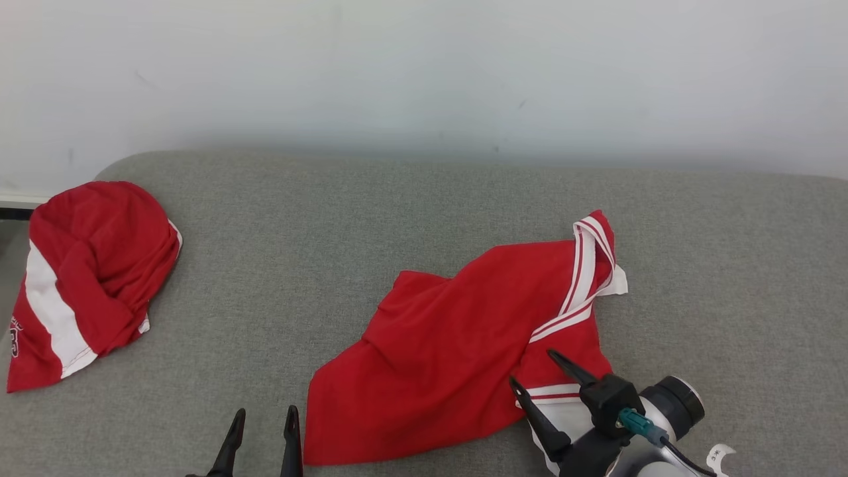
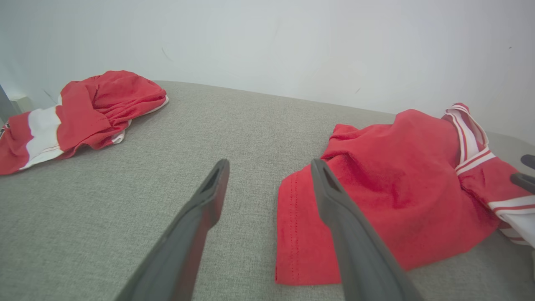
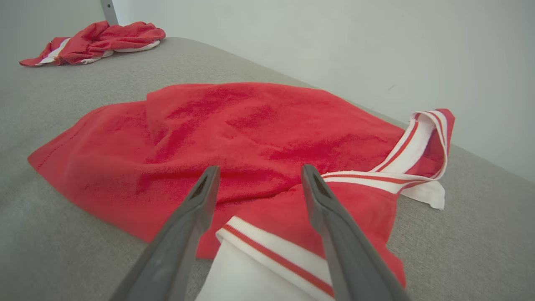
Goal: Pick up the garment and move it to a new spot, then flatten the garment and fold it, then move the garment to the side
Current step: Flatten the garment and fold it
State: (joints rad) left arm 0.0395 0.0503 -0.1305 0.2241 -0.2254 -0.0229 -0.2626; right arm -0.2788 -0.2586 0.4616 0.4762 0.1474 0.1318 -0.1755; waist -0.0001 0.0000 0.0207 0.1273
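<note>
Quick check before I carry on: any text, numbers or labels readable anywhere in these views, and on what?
No text reads clearly.
Left garment: dark print at its lower edge, cut off and blurred, unreadable.
White tag, lower right in the head view: small dark marks, too small to read.
Middle garment: red with white stripes, no text seen.

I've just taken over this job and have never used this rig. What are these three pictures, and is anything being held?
It is a two-armed robot. The head view looks down from its head; each wrist view looks along one arm's two dark fingers. On the grey cushion lie a crumpled red shirt with white trim and, far left, another red garment. The left end effector is open beside the shirt. The right end effector is open over the shirt's striped edge. Nothing is held.
</note>
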